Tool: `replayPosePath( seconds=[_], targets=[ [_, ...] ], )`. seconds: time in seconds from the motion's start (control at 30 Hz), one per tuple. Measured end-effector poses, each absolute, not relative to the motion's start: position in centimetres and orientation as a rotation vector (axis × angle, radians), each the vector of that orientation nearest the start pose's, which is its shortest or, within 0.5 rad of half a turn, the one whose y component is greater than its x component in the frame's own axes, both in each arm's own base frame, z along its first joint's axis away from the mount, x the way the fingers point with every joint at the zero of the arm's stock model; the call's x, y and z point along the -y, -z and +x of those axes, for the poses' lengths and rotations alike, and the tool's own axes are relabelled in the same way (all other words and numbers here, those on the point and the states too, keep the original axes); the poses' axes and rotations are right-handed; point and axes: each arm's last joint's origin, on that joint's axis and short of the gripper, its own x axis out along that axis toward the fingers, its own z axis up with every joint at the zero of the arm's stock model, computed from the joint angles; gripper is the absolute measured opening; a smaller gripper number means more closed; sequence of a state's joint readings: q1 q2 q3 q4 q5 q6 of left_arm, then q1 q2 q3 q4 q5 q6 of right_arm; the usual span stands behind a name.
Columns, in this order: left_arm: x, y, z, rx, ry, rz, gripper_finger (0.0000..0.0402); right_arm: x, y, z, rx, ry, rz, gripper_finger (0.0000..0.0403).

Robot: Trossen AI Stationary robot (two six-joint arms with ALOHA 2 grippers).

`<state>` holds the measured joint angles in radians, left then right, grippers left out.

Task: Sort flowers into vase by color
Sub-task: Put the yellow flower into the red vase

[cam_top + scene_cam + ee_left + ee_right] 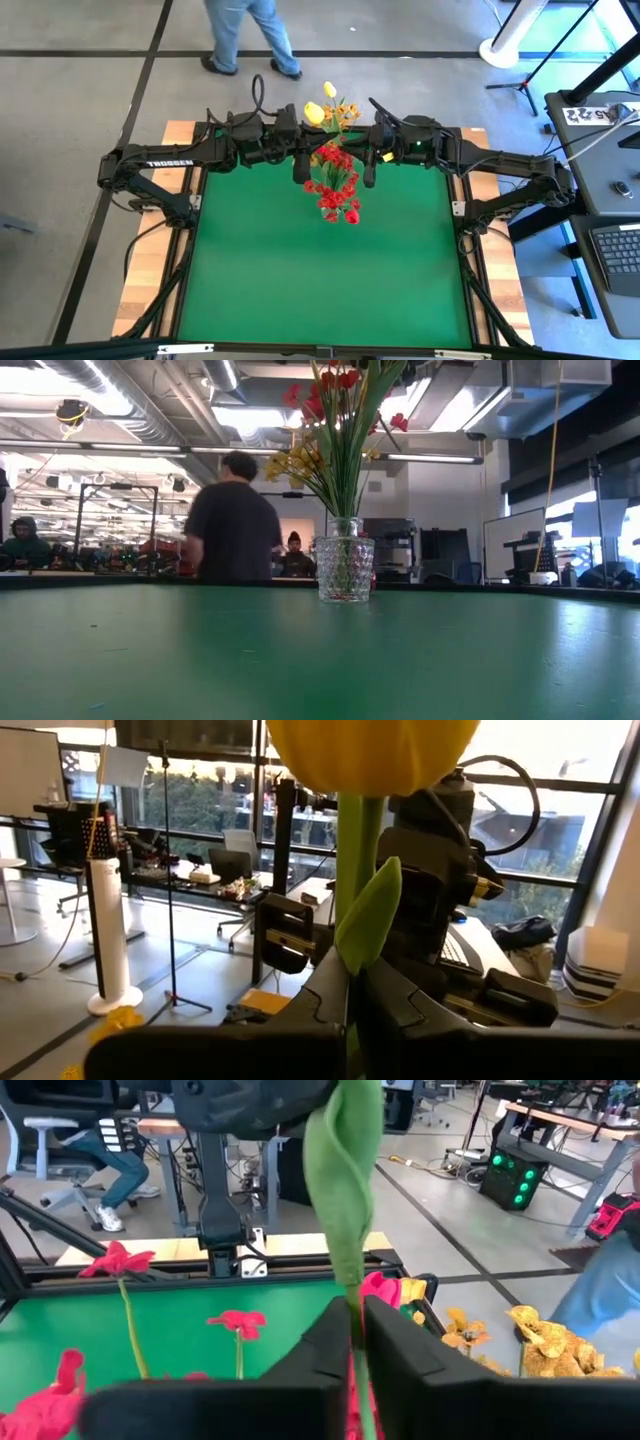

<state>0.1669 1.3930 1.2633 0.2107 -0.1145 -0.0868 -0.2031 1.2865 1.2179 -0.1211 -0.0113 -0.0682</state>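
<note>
Yellow tulip [375, 750] stem is clamped in the left gripper [352, 990], while the right gripper [356, 1330] is closing on a green stem [345, 1200].

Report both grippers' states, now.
Left gripper: shut on the yellow tulip stem.
Right gripper: closing on a green flower stem.

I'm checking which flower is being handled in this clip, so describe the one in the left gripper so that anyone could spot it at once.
At the far edge of the green table a bouquet stands in a clear glass vase. Just beyond the red blooms, the left gripper is shut on a green stem. That stem carries the yellow tulip: one smooth yellow bloom, unlike the clustered yellow-orange sprays beside it.
</note>
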Motion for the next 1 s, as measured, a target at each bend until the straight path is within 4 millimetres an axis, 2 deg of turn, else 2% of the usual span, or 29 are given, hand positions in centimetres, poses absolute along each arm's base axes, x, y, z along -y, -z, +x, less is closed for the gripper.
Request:
replayPosePath(
  seconds=[0.1,0.27,0.53,0.8,1.0],
  targets=[
    [-5.7,-39.9,31.5,0.093,-0.281,-0.093,0.0,5.8,-38.1,28.4,-0.2,0.178,-0.066,0.0009],
    [-5.7,-39.8,31.5,0.089,-0.281,-0.095,0.0004,5.8,-38.1,28.4,-0.201,0.178,-0.065,0.0006],
    [-5.6,-40.0,31.1,0.082,-0.276,-0.1,0.0069,5.7,-39.0,27.6,-0.158,0.213,-0.065,0.0002],
    [-5.1,-41.6,28.6,0.081,-0.302,-0.101,0.0133,5.2,-40.9,25.0,-0.014,0.221,-0.074,0.0001],
    [-4.9,-42.1,26.9,0.041,-0.333,-0.101,0.0152,6.1,-39.2,23.8,0.08,0.246,-0.081,0.0001]
  ],
)
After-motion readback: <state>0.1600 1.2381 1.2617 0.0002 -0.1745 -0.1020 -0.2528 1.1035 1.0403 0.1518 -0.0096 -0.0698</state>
